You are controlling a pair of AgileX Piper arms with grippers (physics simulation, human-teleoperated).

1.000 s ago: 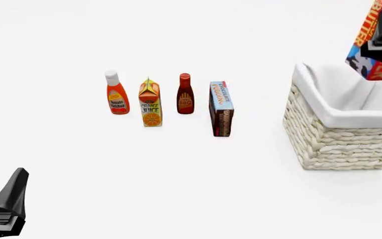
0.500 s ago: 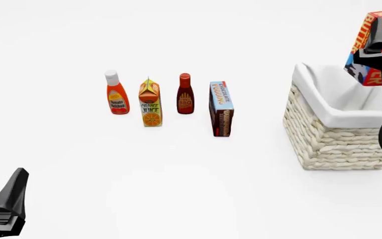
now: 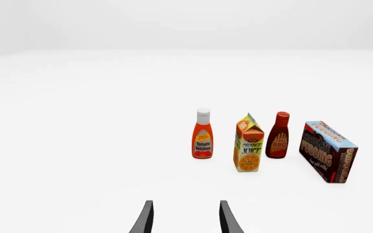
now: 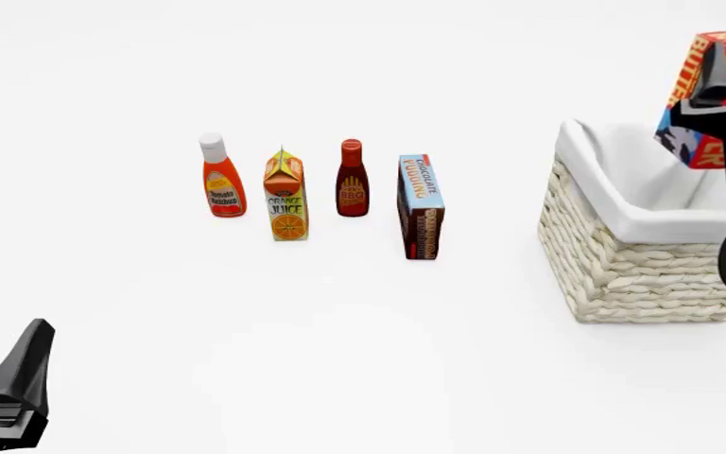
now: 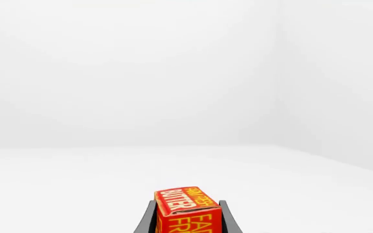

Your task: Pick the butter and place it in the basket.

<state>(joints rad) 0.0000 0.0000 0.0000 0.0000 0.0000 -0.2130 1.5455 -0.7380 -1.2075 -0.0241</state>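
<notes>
While the butter (image 4: pixel 714 99) hangs in the air over the basket (image 4: pixel 641 222), gripped by the right gripper (image 4: pixel 717 80) at the far right edge of the front view, the picking half of the job looks done. The right wrist view shows the box clamped between the two dark fingers (image 5: pixel 149 221), its printed end sticking out past them. It sits tilted, above the cloth-lined rim and not yet down inside. What is left, I judge, is to lower it into the basket and let go. The left gripper (image 3: pixel 185 218) rests low near the table's near left corner, its fingers apart and holding nothing. The ketchup (image 4: pixel 222 176), orange juice (image 4: pixel 285 195), BBQ sauce (image 4: pixel 352 179) and pudding box (image 4: pixel 420 207) stand in a row on the table (image 4: pixel 337 322), well apart from the basket.
</notes>
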